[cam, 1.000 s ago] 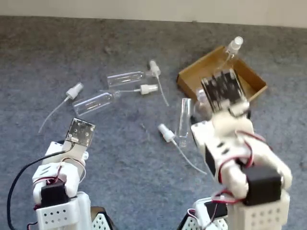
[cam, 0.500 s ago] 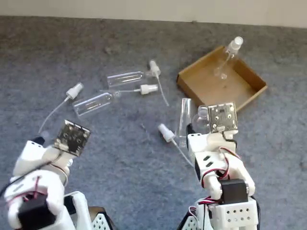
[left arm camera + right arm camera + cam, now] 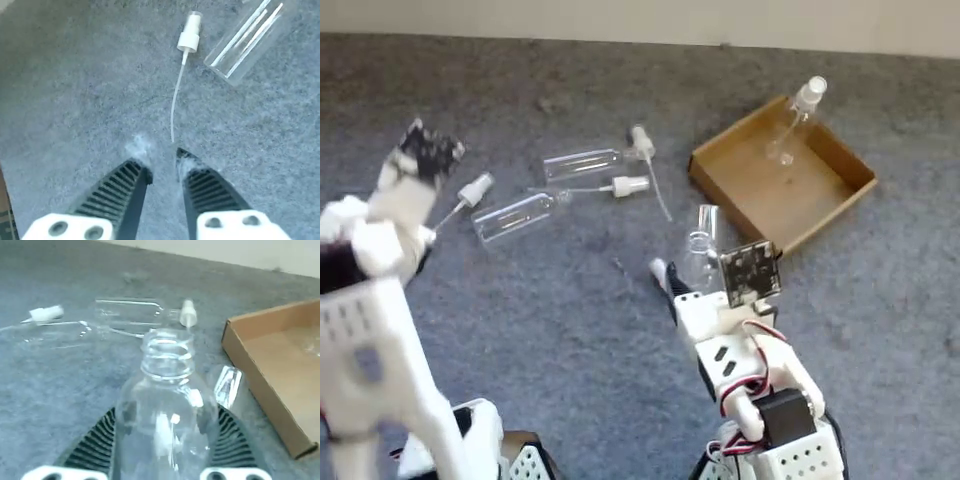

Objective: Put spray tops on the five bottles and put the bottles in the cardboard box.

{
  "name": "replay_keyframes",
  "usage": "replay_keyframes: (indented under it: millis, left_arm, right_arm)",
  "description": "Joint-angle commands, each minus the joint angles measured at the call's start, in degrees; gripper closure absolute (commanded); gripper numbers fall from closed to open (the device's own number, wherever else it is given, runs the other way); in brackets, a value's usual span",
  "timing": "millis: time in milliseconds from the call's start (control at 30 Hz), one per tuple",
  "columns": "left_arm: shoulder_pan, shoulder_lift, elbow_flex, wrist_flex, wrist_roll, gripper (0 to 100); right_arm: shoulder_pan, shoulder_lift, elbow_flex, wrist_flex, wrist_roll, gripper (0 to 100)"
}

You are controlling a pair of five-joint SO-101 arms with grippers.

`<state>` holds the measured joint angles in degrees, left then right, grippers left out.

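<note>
— Over the counter [image 3: 620,70], seen from high up, what does the right hand [image 3: 695,272] have?
— It pinches a clear open-necked bottle [image 3: 698,248], upright. Just beyond the hand lies a second bottle [image 3: 706,218]. A loose spray top [image 3: 663,270] lies right beside the hand, and the cardboard box [image 3: 715,160] sits a little farther off, a capped bottle [image 3: 798,115] leaning in it. The left arm [image 3: 370,300] rises well apart from all that.
— And the left wrist view?
— The left hand [image 3: 162,160] is slightly spread, pinching nothing, over the counter. Ahead of its tips a tubed spray top [image 3: 189,37] lies with its thin tube pointing back toward the hand. A lying bottle [image 3: 247,42] is just beside that top.
— The right wrist view?
— Ribbed fingers [image 3: 97,442] press both sides of the open-necked bottle [image 3: 165,405]. The second bottle [image 3: 227,385] lies just beside it, a farther bottle [image 3: 127,315] lies past the hand, and the cardboard box [image 3: 250,365] wall stands off to one side.
</note>
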<state>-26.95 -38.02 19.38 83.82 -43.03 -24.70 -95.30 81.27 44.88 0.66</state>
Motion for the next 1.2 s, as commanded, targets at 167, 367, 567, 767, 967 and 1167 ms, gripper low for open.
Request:
replay_keyframes:
  millis: [167, 367, 567, 767, 967, 1167]
  left_arm:
    - [1.2, 31.1, -24.7, 0.0, -0.8, 85]
    - [4.0, 47.8, -39.7, 1.0, -0.8, 85]
    - [7.9, 62.0, -55.0, 4.7, -0.8, 85]
    - [9.4, 75.9, -70.1, 7.5, -3.4, 80]
    - [9.1, 87.2, -82.5, 9.1, -7.6, 77]
    - [9.1, 94.5, -89.1, 9.4, -7.6, 77]
  right_arm:
    - [-3.3, -7.3, 5.4, -2.2, -0.5, 90.6]
    - [-8.0, -10.1, 11.2, -6.5, -0.5, 90.6]
    - [-8.3, -10.1, 14.6, -9.9, -0.5, 90.6]
    - [-9.2, -10.1, 16.7, -10.2, -0.5, 90.6]
    - [-9.2, -10.1, 18.9, -10.2, -0.5, 90.6]
    - [-9.1, -10.1, 18.9, -10.2, -0.5, 90.6]
